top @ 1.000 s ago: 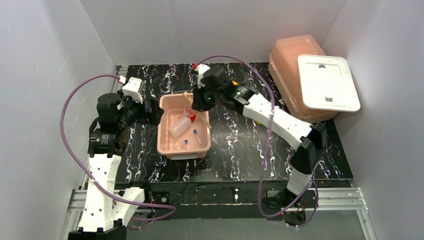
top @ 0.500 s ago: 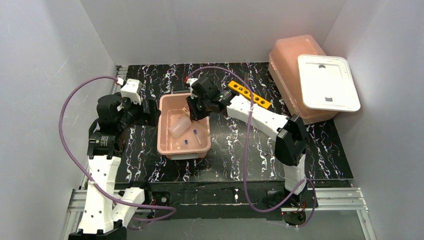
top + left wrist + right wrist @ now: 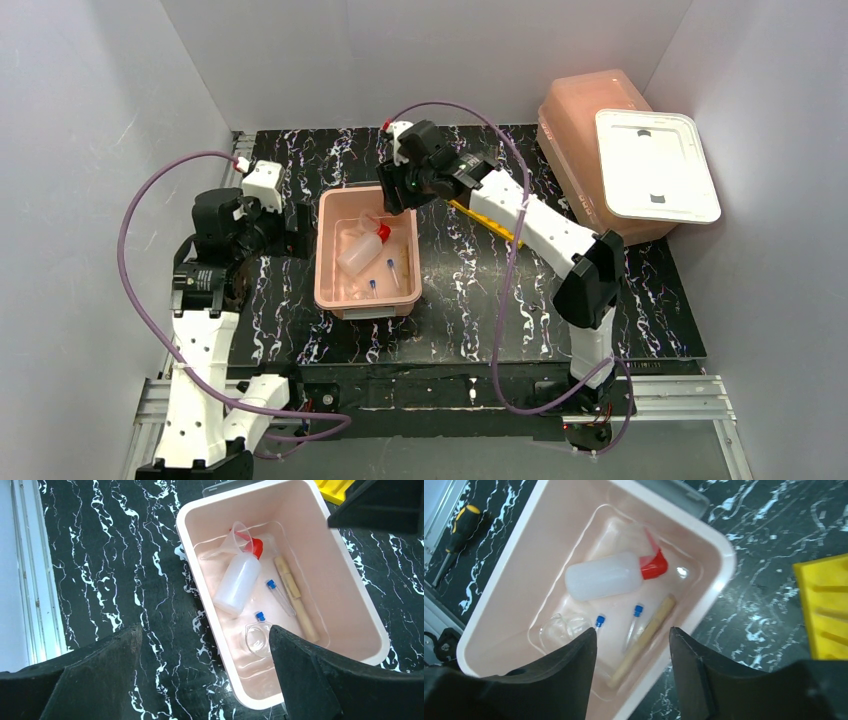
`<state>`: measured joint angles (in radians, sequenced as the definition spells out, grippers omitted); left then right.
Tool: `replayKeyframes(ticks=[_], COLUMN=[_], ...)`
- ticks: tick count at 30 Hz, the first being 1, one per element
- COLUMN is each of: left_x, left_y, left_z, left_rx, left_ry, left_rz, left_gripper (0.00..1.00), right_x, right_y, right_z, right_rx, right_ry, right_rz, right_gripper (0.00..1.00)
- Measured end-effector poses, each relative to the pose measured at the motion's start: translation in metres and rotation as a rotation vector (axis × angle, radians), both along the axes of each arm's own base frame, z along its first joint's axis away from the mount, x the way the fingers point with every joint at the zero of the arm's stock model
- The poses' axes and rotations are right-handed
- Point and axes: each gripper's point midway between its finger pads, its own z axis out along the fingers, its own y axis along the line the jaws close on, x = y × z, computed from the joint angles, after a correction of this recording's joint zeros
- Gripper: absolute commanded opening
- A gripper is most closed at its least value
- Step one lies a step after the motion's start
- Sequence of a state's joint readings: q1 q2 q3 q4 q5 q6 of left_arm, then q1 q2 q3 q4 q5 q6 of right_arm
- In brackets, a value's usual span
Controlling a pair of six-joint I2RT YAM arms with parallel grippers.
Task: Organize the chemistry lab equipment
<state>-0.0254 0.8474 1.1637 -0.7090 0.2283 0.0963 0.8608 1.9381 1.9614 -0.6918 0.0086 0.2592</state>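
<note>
Yellow rack — largely hidden under the right arm; cropped in both wrist views.

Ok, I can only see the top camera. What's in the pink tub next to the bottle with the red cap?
Observer: The left wrist camera shows a brown rod lying flat beside a blue-capped tube.
Operator: Any glass stuff?
Observer: Yes, a small clear glass piece lies near the base of the bottle.
Operator: Is the right pincer holding anything?
Observer: No. The right wrist camera shows the right pincer open and empty over the tub.
</note>
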Motion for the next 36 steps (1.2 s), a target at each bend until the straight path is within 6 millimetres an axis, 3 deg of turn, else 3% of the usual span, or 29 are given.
replayKeyframes(ticks=[3,9,12,14,17,20,24,29,33,36], left_x=[-0.002,0.000,0.003,0.007,0.015,0.021,0.024,0.029,0.032,0.033], left_y=[0.001,0.004,0.004,0.003,0.002,0.001,-0.003,-0.009,-0.013,-0.015], left_z=[0.005,-0.001,-0.019,-0.032,-0.055,-0.075,-0.083,-0.077,-0.074,-0.072], left_rx=[0.014,0.039,0.042,0.042,0.040,0.039,0.031,0.017,0.006,0.000], left_ry=[-0.008,-0.013,0.033,0.070,0.144,0.194,0.208,0.174,0.155,0.144], left_rz=[-0.007,-0.008,-0.011,-0.014,-0.020,-0.029,-0.052,-0.086,-0.105,-0.116], left_gripper=[0.98,0.98,0.98,0.98,0.98,0.98,0.98,0.98,0.98,0.98], right_x=[0.010,0.030,0.047,0.069,0.091,0.099,0.083,0.032,-0.010,-0.027], right_y=[-0.016,-0.058,-0.101,-0.144,-0.210,-0.262,-0.303,-0.340,-0.356,-0.361], right_z=[0.014,0.057,0.082,0.092,0.099,0.100,0.094,0.087,0.101,0.116], right_rx=[0.004,0.081,0.130,0.136,0.121,0.110,0.107,0.157,0.235,0.304], right_ry=[-0.022,-0.064,-0.091,-0.120,-0.160,-0.181,-0.174,-0.174,-0.213,-0.245], right_rz=[-0.036,-0.125,-0.226,-0.337,-0.521,-0.674,-0.813,-0.937,-0.993,-1.004], right_gripper=[0.83,0.90,0.91,0.91,0.90,0.90,0.98,0.98,0.98,0.98])
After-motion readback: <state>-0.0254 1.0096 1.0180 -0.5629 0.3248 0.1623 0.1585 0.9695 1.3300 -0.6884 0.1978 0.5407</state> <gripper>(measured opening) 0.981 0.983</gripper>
